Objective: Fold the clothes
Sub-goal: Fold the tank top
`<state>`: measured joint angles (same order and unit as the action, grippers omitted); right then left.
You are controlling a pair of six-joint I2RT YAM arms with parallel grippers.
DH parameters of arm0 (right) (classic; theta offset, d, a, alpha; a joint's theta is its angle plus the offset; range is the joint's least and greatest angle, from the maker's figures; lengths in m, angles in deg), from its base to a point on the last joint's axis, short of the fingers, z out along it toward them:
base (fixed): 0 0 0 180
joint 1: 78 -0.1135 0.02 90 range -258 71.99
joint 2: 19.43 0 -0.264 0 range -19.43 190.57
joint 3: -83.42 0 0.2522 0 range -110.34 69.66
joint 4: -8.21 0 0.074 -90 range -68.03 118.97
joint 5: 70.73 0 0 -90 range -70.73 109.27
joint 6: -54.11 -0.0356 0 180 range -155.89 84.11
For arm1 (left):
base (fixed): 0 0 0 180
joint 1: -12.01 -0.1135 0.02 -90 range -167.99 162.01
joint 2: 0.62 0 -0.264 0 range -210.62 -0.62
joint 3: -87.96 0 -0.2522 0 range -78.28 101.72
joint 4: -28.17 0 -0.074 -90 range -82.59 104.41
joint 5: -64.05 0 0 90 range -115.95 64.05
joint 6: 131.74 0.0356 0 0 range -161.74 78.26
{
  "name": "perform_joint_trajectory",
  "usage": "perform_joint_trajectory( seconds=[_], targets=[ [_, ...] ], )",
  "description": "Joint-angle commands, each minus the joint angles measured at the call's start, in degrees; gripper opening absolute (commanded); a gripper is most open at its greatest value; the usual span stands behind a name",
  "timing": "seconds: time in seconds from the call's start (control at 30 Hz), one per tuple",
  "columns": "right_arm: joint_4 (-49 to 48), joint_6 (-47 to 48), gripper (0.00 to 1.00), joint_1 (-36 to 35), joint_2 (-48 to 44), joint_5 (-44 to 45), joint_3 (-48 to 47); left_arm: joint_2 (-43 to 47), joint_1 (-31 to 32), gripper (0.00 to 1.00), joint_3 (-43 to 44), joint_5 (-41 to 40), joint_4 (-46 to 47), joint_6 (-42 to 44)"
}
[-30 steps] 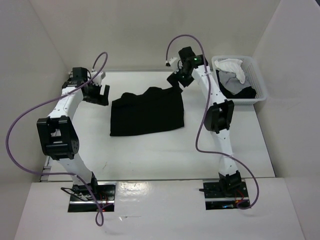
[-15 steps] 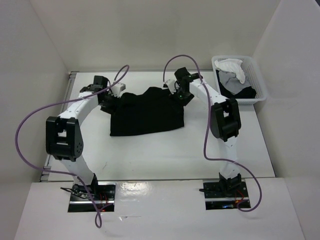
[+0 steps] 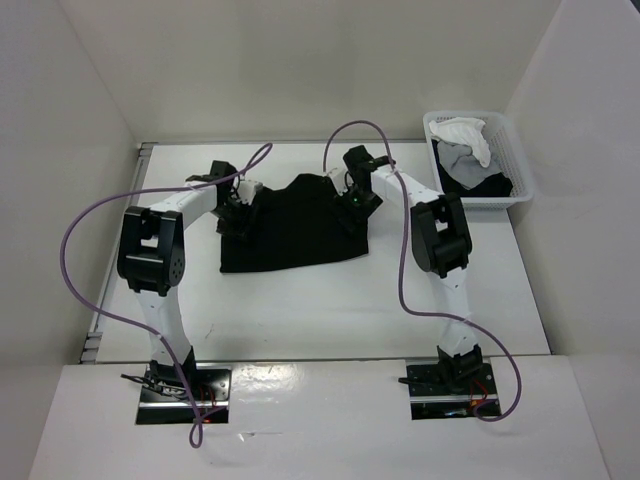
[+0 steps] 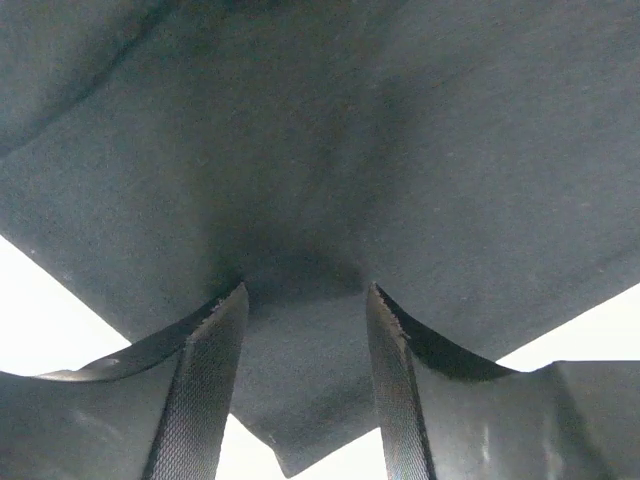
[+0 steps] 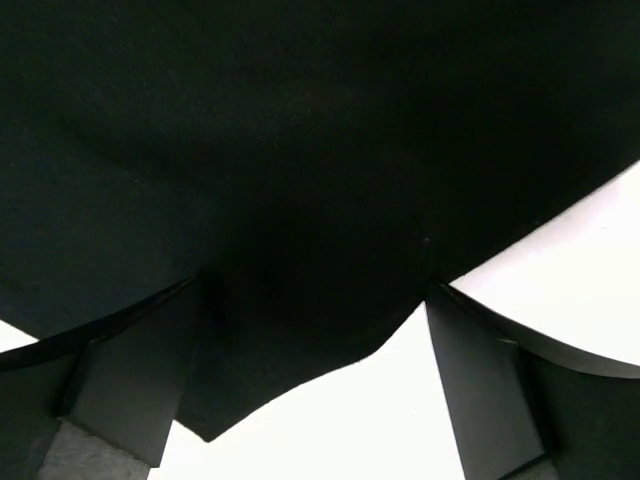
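The clothes, a plain black top (image 3: 295,225), lie spread flat in the middle of the white table. My left gripper (image 3: 240,210) is down on its far left corner. In the left wrist view the black fabric (image 4: 320,150) fills the frame, and a corner of it lies between the fingers of the left gripper (image 4: 305,295), which stand partly apart. My right gripper (image 3: 352,205) is at the far right corner. In the right wrist view its jaws (image 5: 312,290) stand wide open over a corner of the top (image 5: 300,180).
A white basket (image 3: 522,172) stands at the table's far right, holding a white garment (image 3: 462,135), a grey one (image 3: 455,160) and some dark cloth. Walls close in on the left, back and right. Purple cables arch over both arms.
The left arm has swung inward from the side, the right has drawn back towards me, and both have come down on the top's far corners. The left jaws have narrowed; the right jaws have opened wider.
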<state>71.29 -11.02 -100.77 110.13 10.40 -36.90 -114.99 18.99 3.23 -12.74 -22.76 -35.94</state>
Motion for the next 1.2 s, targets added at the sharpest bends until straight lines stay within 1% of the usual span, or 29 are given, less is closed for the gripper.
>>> perform_joint_trajectory(
  seconds=[0.0,0.03,0.07,0.1,0.13,0.17,0.2,0.23,0.27,0.3,0.33,0.4,0.43,0.5,0.53,0.63,0.77,0.87,0.93,1.07,1.13,1.17],
  targets=[
    [-3.3,-1.0,0.95,-1.1,-0.4,-0.8,2.4,-0.7,0.3,0.58,0.4,-1.5,-1.6,-1.2],
    [-3.3,-1.0,0.93,-1.1,-0.4,-0.8,2.4,-0.7,0.3,0.56,0.4,-2.1,-2.1,-1.2],
    [-3.3,-0.4,0.89,-1.1,-0.4,-0.8,3.3,-0.7,0.3,0.52,0.4,-2.1,-2.7,-1.2],
    [-2.5,-0.4,0.83,-1.1,-0.4,-1.6,4.0,-0.7,0.3,0.5,-0.3,-2.1,-2.7,-1.2],
    [-2.5,-0.4,0.8,-1.1,-0.4,-2.2,4.0,-0.7,0.3,0.48,-0.3,-2.1,-2.7,-1.2],
    [-1.8,0.3,0.72,-1.1,-0.9,-2.9,5.7,-0.7,0.3,0.43,-0.9,-2.7,-3.4,-1.2],
    [-1.8,0.3,0.67,-1.1,-0.9,-3.6,6.6,-0.7,0.3,0.4,-1.6,-2.7,-4.0,-1.2],
    [-1.8,0.3,0.54,-1.1,-1.5,-3.6,8.5,-1.3,0.9,0.37,-1.6,-3.4,-4.6,-1.2],
    [-1.8,0.3,0.45,-1.1,-1.5,-3.6,9.5,-1.3,0.9,0.34,-1.6,-4.1,-5.3,-1.2],
    [-1.8,0.8,0.31,-1.1,-2.2,-3.6,10.5,-1.3,0.9,0.26,-2.3,-4.1,-5.3,-1.2],
    [-1.2,0.8,0.19,-1.1,-2.2,-3.6,12.4,-1.3,0.9,0.22,-3.1,-4.1,-5.9,-1.2],
    [-1.2,1.3,0.09,-1.1,-4.5,-3.6,14.8,-0.8,1.5,0.16,-4.9,-4.1,-6.5,-0.7],
    [-1.2,1.3,0.08,-1.1,-5.3,-3.6,17.1,-0.1,1.5,0.1,-5.4,-4.1,-6.5,0.0],
    [0.1,1.9,0.07,-1.1,-7.4,-3.6,19.2,0.6,2.6,0.07,-6.3,-3.5,-8.4,1.4],
    [1.0,3.2,0.07,-1.1,-8.0,-4.3,20.9,1.2,2.6,0.07,-6.3,-2.9,-9.1,2.0],
    [4.6,5.4,0.07,-1.1,-9.9,-4.8,24.0,2.6,5.3,0.07,-7.6,-1.4,-11.7,4.5],
    [8.2,7.8,0.07,-3.2,-11.4,-4.8,27.2,3.9,9.4,0.06,-9.6,-0.8,-15.3,8.3],
    [11.6,9.7,0.07,-5.3,-12.0,-4.8,29.5,4.4,11.1,0.06,-11.9,-0.3,-17.6,9.8],
    [13.1,10.4,0.07,-5.9,-12.5,-5.5,30.1,4.4,11.1,0.05,-12.7,0.8,-18.3,10.5],
    [14.7,11.6,0.07,-6.9,-13.0,-5.5,32.1,5.5,11.7,0.05,-12.0,1.5,-20.0,11.1],
    [14.8,11.6,0.08,-6.9,-13.6,-5.5,32.1,5.5,11.7,0.11,-12.0,1.5,-20.6,11.1],
    [14.8,11.6,0.13,-6.9,-14.5,-5.5,32.1,5.5,11.7,0.14,-12.0,2.0,-20.6,11.1]
  ],
)
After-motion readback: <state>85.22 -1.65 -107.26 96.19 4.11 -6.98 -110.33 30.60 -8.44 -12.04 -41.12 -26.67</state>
